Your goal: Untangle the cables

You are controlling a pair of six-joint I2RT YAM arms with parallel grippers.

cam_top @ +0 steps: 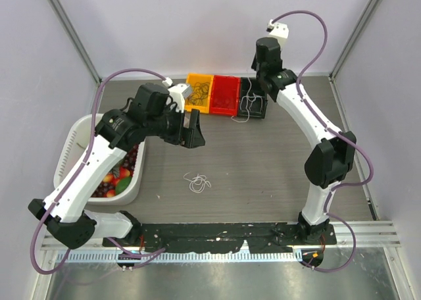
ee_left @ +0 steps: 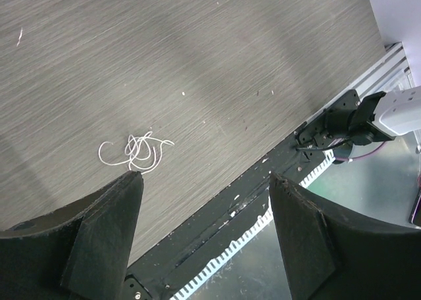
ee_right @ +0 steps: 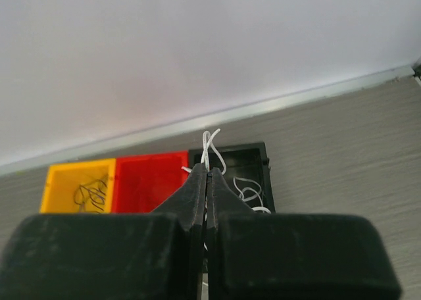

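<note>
A loose bundle of white cable [cam_top: 197,181] lies on the grey table, showing in the left wrist view as white cable [ee_left: 135,152] just past my left fingertip. My left gripper [cam_top: 191,133] [ee_left: 205,177] hovers above the table, open and holding nothing. At the back, my right gripper [ee_right: 208,173] is shut on a strand of white cable [ee_right: 211,144] over the black bin [ee_right: 262,156] [cam_top: 254,97]. More white cable [cam_top: 246,107] trails from that bin onto the table. Black cables [ee_right: 89,193] lie in the yellow bin [cam_top: 199,91].
A red bin [cam_top: 225,94] [ee_right: 148,181] sits between the yellow bin and the black bin along the back wall. A white basket [cam_top: 74,142] of colourful objects stands at the left under my left arm. The black mounting rail [ee_left: 217,227] runs along the near edge.
</note>
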